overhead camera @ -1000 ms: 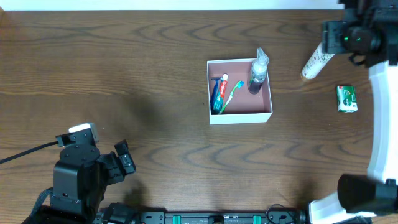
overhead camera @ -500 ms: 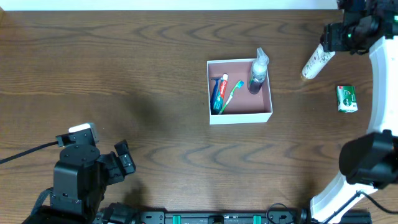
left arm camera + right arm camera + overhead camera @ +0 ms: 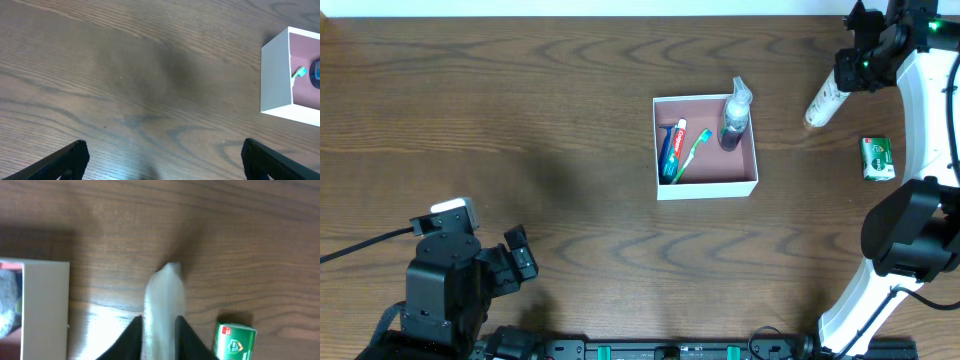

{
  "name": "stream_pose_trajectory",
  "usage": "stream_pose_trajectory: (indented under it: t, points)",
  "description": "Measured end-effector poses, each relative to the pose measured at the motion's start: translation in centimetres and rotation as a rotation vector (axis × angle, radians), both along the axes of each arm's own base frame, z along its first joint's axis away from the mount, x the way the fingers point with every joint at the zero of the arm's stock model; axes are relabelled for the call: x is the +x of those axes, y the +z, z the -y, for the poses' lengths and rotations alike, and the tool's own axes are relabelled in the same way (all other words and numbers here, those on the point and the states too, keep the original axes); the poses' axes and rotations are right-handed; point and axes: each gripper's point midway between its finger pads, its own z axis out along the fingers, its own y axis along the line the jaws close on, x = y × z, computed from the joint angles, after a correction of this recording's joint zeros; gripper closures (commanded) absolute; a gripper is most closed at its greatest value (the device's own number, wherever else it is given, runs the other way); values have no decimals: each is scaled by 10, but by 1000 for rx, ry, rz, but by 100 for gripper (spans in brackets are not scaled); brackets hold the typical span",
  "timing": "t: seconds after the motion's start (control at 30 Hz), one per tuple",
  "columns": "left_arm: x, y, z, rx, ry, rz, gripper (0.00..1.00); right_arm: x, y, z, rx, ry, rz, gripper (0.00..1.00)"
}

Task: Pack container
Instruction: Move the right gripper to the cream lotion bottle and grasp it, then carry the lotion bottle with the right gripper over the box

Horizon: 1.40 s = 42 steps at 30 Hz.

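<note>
The container (image 3: 706, 188) is a square white box with a pink inside, standing mid-table; its white wall also shows in the left wrist view (image 3: 276, 75) and the right wrist view (image 3: 47, 305). Inside lie a blue-and-red toothpaste tube (image 3: 670, 148), a green toothbrush (image 3: 691, 151) and a clear bottle (image 3: 733, 115). My right gripper (image 3: 850, 72) (image 3: 159, 336) is shut on one end of a white tube (image 3: 823, 102) (image 3: 165, 295) that stands on the table right of the container. My left gripper (image 3: 516, 262) (image 3: 162, 165) is wide open over bare wood, near the front left.
A small green box (image 3: 878, 158) (image 3: 235, 340) lies on the table just right of the white tube, near the right edge. The right arm's white links run along the right side down to its base at the front right.
My right gripper's jaws have closed on the white tube, and the wrist has come down toward the table. The left arm has stayed still.
</note>
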Motion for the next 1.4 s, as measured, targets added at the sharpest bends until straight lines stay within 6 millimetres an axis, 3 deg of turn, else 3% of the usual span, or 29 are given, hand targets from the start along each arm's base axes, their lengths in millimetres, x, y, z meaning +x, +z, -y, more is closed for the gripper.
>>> stream_pose_trajectory:
  t: [0.33, 0.43, 0.5, 0.6, 0.77, 0.87, 0.93, 1.03, 1.4]
  points:
    - [0, 0, 0, 0, 0, 0, 2, -10, 1, -1, 17, -38, -33, 99]
    - [0, 0, 0, 0, 0, 0, 2, -21, 13, -3, 23, -52, -35, 99]
    - [0, 0, 0, 0, 0, 0, 2, -30, 35, -5, 25, -66, -4, 99]
    - [0, 0, 0, 0, 0, 0, 2, -48, 82, -11, 26, -76, 90, 99]
    - [0, 0, 0, 0, 0, 0, 2, -108, 168, -37, 91, -41, 256, 99]
    - [0, 0, 0, 0, 0, 0, 2, -142, 192, -56, 140, -6, 286, 99]
    - [0, 0, 0, 0, 0, 0, 2, -159, 195, -69, 165, 24, 266, 99]
    - [0, 0, 0, 0, 0, 0, 2, -166, 188, -87, 193, 69, 215, 99]
    - [0, 0, 0, 0, 0, 0, 2, -129, 146, -143, 222, 216, 147, 99]
